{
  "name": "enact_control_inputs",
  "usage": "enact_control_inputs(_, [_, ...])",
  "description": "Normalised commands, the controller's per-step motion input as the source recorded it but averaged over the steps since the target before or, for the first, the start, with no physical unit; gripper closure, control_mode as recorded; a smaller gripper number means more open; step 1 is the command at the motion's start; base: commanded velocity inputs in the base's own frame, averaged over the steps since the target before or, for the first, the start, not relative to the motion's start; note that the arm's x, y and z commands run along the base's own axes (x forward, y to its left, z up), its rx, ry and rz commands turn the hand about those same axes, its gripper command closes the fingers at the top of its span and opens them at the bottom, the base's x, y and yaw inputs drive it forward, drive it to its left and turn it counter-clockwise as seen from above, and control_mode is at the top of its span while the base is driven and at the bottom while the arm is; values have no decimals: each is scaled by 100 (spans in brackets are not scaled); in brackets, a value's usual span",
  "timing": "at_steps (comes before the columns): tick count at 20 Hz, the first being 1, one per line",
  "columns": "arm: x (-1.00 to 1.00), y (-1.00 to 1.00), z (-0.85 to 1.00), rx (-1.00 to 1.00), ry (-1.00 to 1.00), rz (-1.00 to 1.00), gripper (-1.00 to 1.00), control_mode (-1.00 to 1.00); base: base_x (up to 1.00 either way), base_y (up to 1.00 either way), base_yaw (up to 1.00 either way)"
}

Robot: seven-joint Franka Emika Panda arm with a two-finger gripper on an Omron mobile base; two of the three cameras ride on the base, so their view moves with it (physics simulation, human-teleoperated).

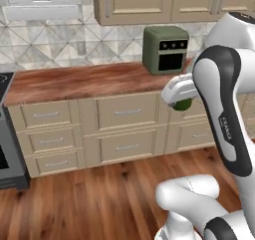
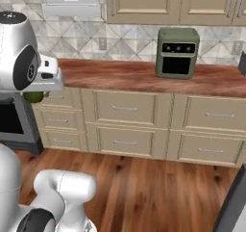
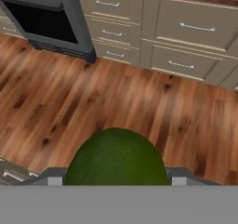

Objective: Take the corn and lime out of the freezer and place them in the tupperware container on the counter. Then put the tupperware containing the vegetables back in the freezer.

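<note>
My arm reads "FRANKA" down its dark link. My fingers (image 3: 116, 181) are clamped on the lime (image 3: 116, 158), which sits at 6 o'clock in the hand view above the wood floor (image 3: 139, 107). The lime peeks out under my hand at 3 o'clock in the left base view. Beyond, a green oven (image 2: 177, 52) stands on the worktop (image 2: 125, 76), over beige drawers (image 2: 126, 108), below tiled wall and cabinets.

Lime (image 3: 116, 158): between the gripper's (image 1: 182, 103) fingers, filling the gap.
Floor (image 3: 139, 107): below the gripper and lime.
Drawers (image 1: 127, 129): beyond the gripper, under the counter (image 1: 84, 79).
Toaster oven (image 1: 166, 50): on the counter, behind and above the gripper.
Stove (image 3: 44, 21): left of the drawers, far from the gripper.
</note>
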Motion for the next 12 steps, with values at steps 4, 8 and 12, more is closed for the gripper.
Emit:
enact_control_inputs(4, [0,0,0,0,0,0,100,100,100,24,10])
enact_control_inputs(8, [0,0,0,0,0,0,100,100,100,13,22])
enact_control_inputs(12, [0,0,0,0,0,0,100,100,100,14,47])
